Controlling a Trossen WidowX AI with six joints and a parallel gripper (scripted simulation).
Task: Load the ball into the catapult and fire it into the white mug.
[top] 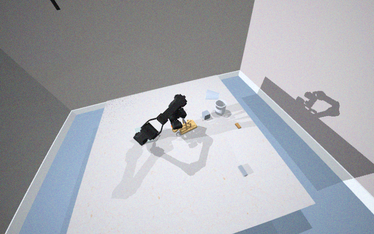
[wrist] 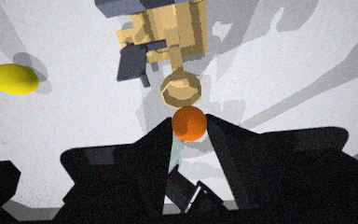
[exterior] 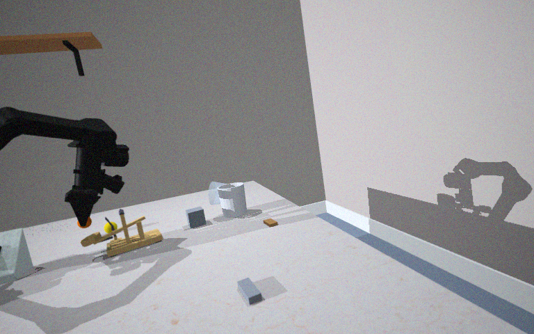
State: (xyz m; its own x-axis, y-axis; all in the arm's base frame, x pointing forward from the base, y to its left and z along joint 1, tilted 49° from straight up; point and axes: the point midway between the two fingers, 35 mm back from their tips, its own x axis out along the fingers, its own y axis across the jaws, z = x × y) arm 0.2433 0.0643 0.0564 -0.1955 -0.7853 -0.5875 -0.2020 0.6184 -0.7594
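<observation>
My gripper is shut on the orange ball. It points down and holds the ball a little above the catapult's cup. In the wrist view the ball shows just below the cup's near rim, not inside it. The wooden catapult stands on the table, its arm sloping down to the cup. The white mug stands upright, farther along past the catapult's other end.
A yellow ball lies behind the catapult. A dark grey block stands between catapult and mug. An orange-brown block and a grey bar lie to the right. A pale green wedge is at left.
</observation>
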